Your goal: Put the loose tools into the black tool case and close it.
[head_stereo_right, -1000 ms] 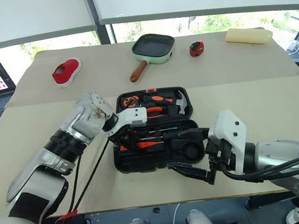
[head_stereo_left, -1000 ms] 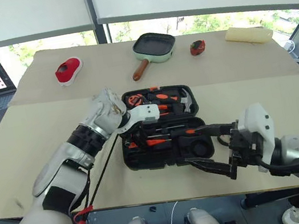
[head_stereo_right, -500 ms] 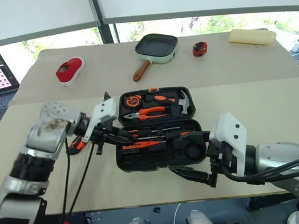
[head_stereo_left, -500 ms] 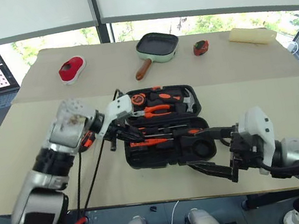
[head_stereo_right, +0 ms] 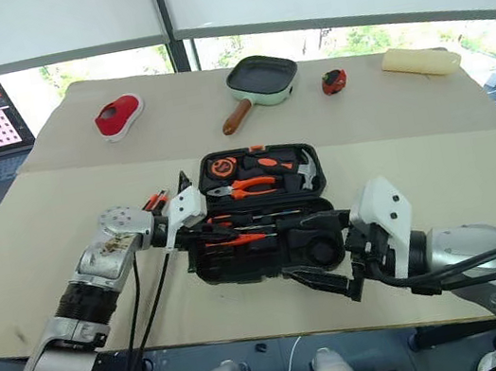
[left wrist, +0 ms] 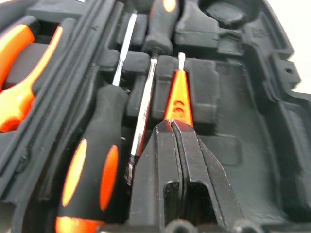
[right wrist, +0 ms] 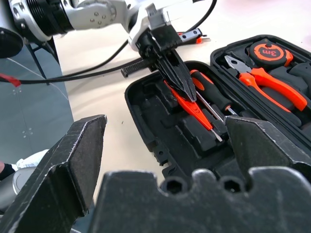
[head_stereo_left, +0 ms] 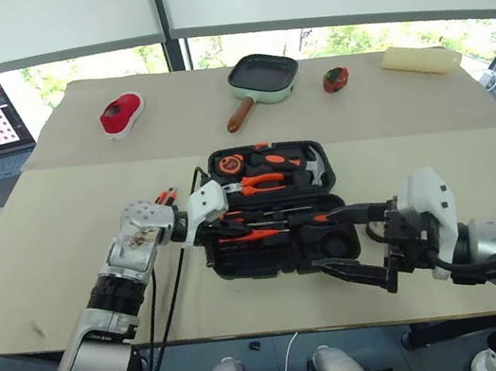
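Fingers of my left gripper [left wrist: 171, 124] are pinched shut right over the orange tester screwdriver [left wrist: 178, 99], lined up along it in the tool case [head_stereo_left: 242, 261]; right gripper [head_stereo_left: 355, 245] gapes wide nearby.

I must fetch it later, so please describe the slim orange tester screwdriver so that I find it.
Look in the open black moulded tool case, in its near half. The slim orange tester screwdriver lies beside two black-and-orange-handled screwdrivers, under the shut left gripper. Its handle alone is flat, thin and entirely orange.

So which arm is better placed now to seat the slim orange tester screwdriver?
Left: the left gripper, fingers shut, rests on the tester screwdriver inside the tool case. The right gripper hangs open beside it.
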Robot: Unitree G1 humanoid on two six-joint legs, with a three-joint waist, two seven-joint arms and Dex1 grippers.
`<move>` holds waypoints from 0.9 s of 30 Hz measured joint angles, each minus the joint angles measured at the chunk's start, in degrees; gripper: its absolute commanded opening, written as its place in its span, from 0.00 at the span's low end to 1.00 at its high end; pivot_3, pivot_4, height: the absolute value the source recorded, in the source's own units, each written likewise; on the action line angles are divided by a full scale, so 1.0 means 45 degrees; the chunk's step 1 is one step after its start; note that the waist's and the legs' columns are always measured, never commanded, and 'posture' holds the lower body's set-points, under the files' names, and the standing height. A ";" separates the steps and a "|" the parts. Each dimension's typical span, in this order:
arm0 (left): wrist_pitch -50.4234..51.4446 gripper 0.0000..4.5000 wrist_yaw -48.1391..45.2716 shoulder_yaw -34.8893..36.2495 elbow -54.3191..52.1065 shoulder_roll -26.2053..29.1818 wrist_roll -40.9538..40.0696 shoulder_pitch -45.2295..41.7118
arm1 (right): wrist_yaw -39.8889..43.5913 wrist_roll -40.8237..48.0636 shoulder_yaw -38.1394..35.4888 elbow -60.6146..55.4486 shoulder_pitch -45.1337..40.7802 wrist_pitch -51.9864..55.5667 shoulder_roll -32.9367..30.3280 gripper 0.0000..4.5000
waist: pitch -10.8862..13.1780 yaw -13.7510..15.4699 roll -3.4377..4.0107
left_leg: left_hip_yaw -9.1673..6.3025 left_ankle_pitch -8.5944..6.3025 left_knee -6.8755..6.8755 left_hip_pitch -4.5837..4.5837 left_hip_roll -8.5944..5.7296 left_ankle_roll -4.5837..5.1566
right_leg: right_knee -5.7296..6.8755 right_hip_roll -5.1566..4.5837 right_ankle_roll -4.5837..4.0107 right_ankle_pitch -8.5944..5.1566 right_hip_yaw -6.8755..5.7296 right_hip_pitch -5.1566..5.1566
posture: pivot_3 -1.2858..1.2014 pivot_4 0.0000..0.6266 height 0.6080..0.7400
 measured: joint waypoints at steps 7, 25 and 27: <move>-0.0653 0.01 -0.0067 0.0012 -0.0002 0.0027 0.0006 0.0258 | -0.0068 0.0284 0.0016 0.0002 -0.0005 0.0015 0.0000 1.00 | -0.0009 -0.0017 0.0011 | 0.0004 -0.0003 -0.0009 0.0054 0.0002 0.0003 | -0.0009 0.0000 0.0001 -0.0001 -0.0001 0.0060 | 0.52 0.24 1.00; 0.2527 0.13 0.1128 0.2582 -0.3154 0.2115 -0.1549 0.2857 | 0.1027 -0.0322 0.1616 0.1609 -0.2459 -0.0026 -0.0005 1.00 | -0.0009 -0.0560 0.0008 | -0.0029 -0.0007 -0.0091 0.0201 0.0059 0.0005 | -0.0015 0.0034 -0.0033 -0.0005 0.0027 0.0138 | 0.52 0.24 1.00; 0.3655 0.28 0.1557 0.4212 -0.4554 0.3162 -0.2306 0.3982 | 0.1312 -0.0584 0.1964 0.2026 -0.3161 -0.0084 0.0149 1.00 | -0.0007 -0.0544 0.0010 | -0.0029 -0.0008 -0.0122 0.0206 0.0060 0.0004 | -0.0022 0.0020 -0.0033 -0.0007 0.0026 0.0129 | 0.52 0.24 1.00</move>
